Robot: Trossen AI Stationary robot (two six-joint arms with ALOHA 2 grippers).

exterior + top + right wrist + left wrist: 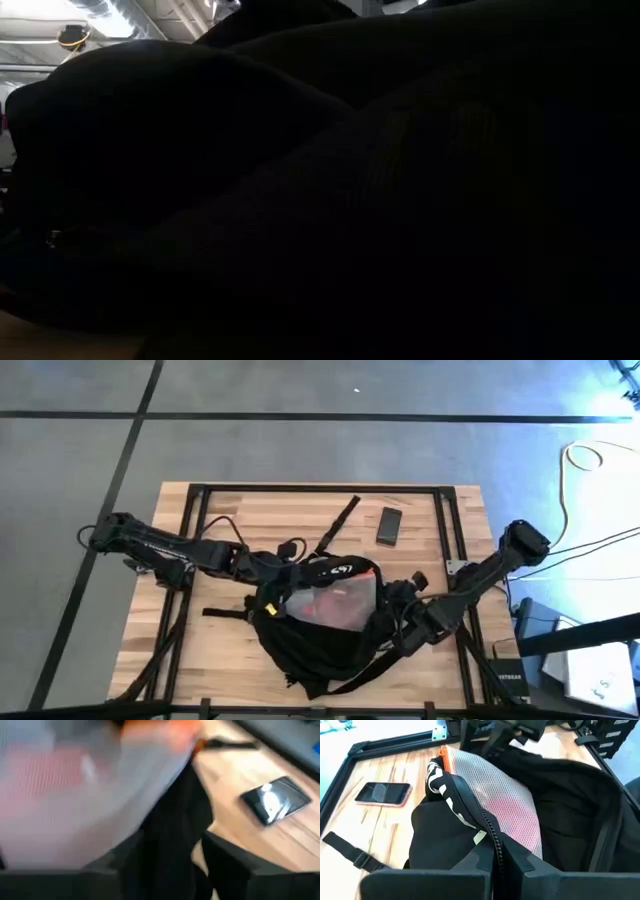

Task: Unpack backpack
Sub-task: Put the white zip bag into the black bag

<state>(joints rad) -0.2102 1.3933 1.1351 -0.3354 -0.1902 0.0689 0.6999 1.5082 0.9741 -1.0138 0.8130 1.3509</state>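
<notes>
Left gripper [496, 862] fingers pinched on the zipper edge of the backpack [320, 645] mid-counter [250, 510], right gripper [400, 622] fingers open around its opposite rim; holding both sides apart should free the mesh pouch [505, 805] cleanly.

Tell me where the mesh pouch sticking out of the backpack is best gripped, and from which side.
Probably by the orange-trimmed edge of the mesh pouch, coming from the phone side. That end pokes out of the backpack opening, while the rest lies inside. The left gripper is shut on the zipper edge; the right gripper is open around black fabric on the other side.
</notes>
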